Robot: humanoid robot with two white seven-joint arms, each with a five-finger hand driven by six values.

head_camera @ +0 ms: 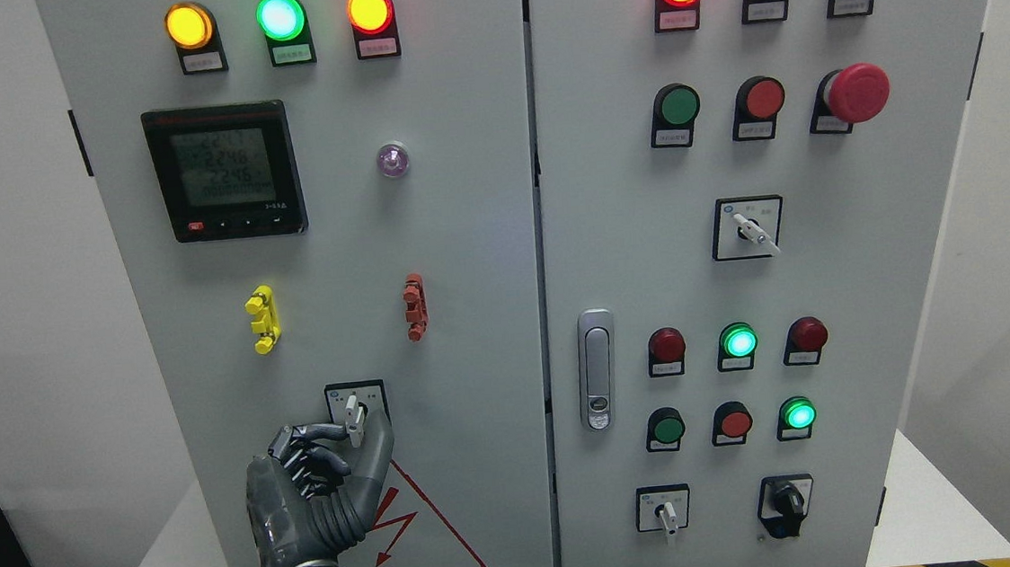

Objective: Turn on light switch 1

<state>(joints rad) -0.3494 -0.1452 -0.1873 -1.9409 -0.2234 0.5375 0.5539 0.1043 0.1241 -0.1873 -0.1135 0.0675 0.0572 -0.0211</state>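
The small white labels under the lamps and buttons are too tiny to read. The bottom of the grey electrical cabinet is cut off, and so is the left arm below the wrist. The right arm does not show.

The left hand reaches up from the bottom edge to the rotary switch low on the cabinet's left door. The thumb and a fingertip pinch the switch's little white handle, which stands straight up and down. The other fingers curl below it. The hand covers part of the red warning triangle.

Above the switch sit a yellow clip, a red clip and a meter screen with blurry numbers. At the top, an orange lamp, a green lamp and a red lamp glow. The right door has a silver door handle.
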